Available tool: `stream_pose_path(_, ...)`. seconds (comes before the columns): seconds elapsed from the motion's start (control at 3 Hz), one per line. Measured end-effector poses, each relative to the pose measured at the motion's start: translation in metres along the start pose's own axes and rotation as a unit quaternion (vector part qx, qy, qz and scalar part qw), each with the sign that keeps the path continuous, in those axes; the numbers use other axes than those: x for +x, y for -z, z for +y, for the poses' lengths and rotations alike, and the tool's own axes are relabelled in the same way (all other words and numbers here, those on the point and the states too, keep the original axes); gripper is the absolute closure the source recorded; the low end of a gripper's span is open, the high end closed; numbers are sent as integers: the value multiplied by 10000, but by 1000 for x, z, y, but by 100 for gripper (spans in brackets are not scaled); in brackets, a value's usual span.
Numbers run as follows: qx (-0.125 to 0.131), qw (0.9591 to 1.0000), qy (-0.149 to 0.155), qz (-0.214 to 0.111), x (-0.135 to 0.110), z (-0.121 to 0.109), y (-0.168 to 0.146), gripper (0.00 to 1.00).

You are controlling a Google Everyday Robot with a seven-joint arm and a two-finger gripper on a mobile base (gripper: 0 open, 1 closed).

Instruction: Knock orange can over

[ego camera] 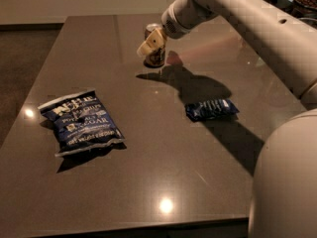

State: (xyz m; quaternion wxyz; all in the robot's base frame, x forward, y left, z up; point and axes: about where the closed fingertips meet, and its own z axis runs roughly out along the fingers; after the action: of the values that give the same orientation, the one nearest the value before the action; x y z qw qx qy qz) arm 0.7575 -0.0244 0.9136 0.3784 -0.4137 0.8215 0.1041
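The orange can (157,56) stands upright at the far middle of the dark table (163,172), its silver top partly hidden behind my fingers. My gripper (151,42) reaches in from the upper right on the white arm and sits right in front of the can's upper half, its pale fingertips (147,46) overlapping the can's left side.
A large blue snack bag (80,123) lies at the left of the table. A small blue packet (212,109) lies to the right of centre. My arm (257,29) crosses the right side and its base (287,182) fills the lower right corner. Dark items stand at the far right edge.
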Motion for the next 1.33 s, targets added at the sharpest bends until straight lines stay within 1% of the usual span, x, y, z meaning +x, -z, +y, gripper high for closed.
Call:
stream_pose_path(0.33,4,10000,-48,-42,3,-6,-7,15)
stream_pose_path(0.67,-23,9999,-24,-165,2,-8,-3,38)
stream_pose_path(1.0,-106,9993,92,-356,-1,-5,12,62)
stream_pose_path(1.33,-125,9990,358,-244,-5,-2,39,85)
